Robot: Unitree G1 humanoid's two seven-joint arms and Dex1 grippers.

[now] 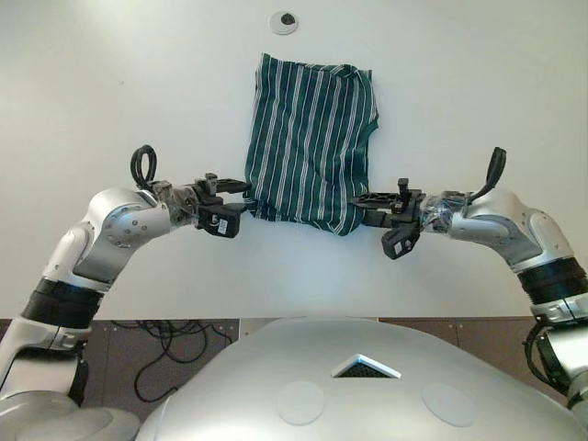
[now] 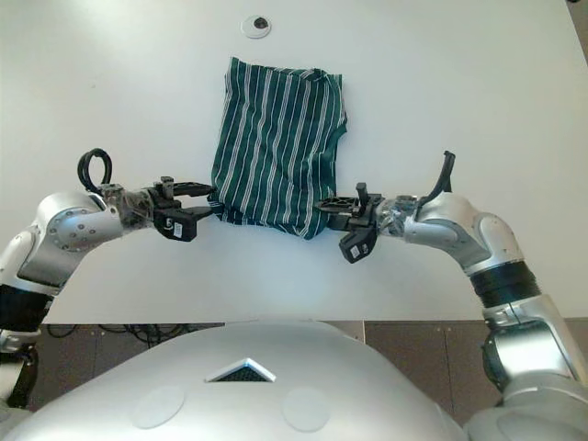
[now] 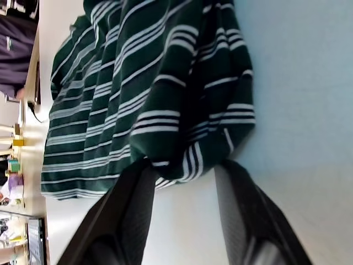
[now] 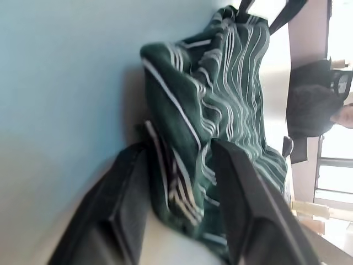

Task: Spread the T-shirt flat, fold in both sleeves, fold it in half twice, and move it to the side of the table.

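**White counter, striped shirt, a hand at each near corner**

White counter (image 1: 110,55) fills my head cameras, and the green, white-striped T-shirt (image 1: 308,138) lies near its middle. The shirt forms a narrow oblong running away from me, with its stripes running the same way. Its far edge sits just short of a small round disc (image 1: 284,22) set in the counter top. The cloth is wrinkled along its right side, and the near hem slants, with the right corner lying closer to me than the left.

My left hand (image 1: 241,197) is at the near left corner, reaching in from the left. In the left wrist view its two fingers (image 3: 135,204) stand apart with the corner lying between them. Bare counter shows in the gap on one side, so nothing is pinched there.

My right hand (image 1: 360,209) is at the near right corner, reaching in from the right. Its fingers (image 4: 242,210) are about as far apart as the left's. A bunched, slightly raised fold of hem fills the space between them and touches both. I cannot see that it is squeezed.

Both forearms hang low over the counter's near edge, with the shirt between them. Dark cables (image 1: 165,340) lie on the floor below that edge.
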